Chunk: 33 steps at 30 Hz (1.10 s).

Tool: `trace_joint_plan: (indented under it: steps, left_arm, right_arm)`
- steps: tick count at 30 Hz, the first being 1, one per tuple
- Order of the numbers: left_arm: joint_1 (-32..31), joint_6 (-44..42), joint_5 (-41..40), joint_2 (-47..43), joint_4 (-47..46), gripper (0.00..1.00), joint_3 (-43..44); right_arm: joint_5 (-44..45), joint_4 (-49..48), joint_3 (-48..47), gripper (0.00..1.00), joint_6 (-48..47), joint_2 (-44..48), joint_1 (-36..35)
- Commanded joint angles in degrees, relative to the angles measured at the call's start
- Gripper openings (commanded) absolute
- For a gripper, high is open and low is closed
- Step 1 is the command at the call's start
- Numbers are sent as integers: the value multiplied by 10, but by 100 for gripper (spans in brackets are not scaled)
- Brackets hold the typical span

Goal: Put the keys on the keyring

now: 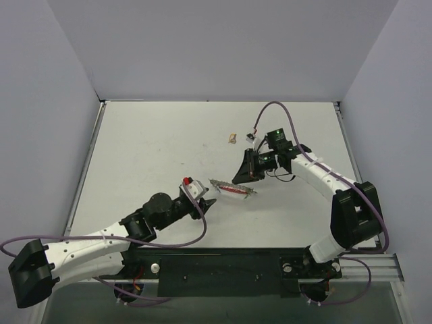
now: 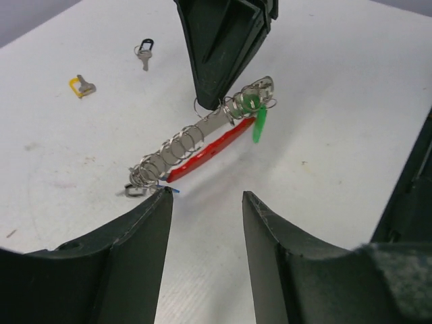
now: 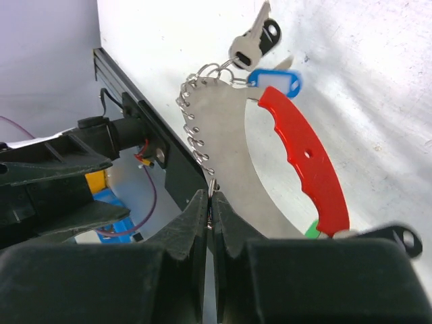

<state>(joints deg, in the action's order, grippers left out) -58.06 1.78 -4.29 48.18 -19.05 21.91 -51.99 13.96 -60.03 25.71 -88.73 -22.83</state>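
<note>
The keyring (image 1: 233, 189) is a curved steel plate with a red handle (image 3: 304, 155) and several small rings along its edge; it is propped up off the table. My right gripper (image 3: 210, 199) is shut on one small ring at the plate's edge. A silver key with a black head (image 3: 253, 37) and a blue tag (image 3: 277, 81) hang at the plate's far end, and a green tag (image 2: 260, 125) hangs near the right gripper. Two loose keys lie on the table beyond it, one black-headed (image 2: 144, 54) and one yellow-headed (image 2: 81, 86). My left gripper (image 2: 206, 196) is open and holds nothing, just short of the plate's near end.
A small tan lump (image 1: 231, 138) lies on the white table behind the keyring. The right arm's purple cable (image 1: 283, 108) loops above it. Grey walls close in the table on three sides.
</note>
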Motion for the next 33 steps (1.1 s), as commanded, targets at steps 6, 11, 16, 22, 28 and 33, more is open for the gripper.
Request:
trace_joint_plan:
  steps: [6, 11, 16, 22, 28, 33]
  left_arm:
    - [-4, -28, -27, 99, -110, 51, 38]
    - [-3, 54, -6, 128, -204, 52, 23]
    - [-2, 46, 19, 162, -251, 57, 33]
    - [20, 77, 43, 222, -240, 57, 75]
    - [53, 163, 71, 229, -246, 57, 78]
    - [106, 241, 157, 239, -277, 55, 77]
  right_arm:
    - [-58, -56, 27, 0, 24, 40, 11]
    - [-58, -91, 47, 0, 51, 47, 20]
    - [-62, -103, 53, 0, 58, 52, 21]
    - [-64, -125, 62, 0, 79, 58, 23]
    - [-64, -134, 72, 0, 93, 68, 25]
    - [-62, -152, 74, 0, 99, 67, 26]
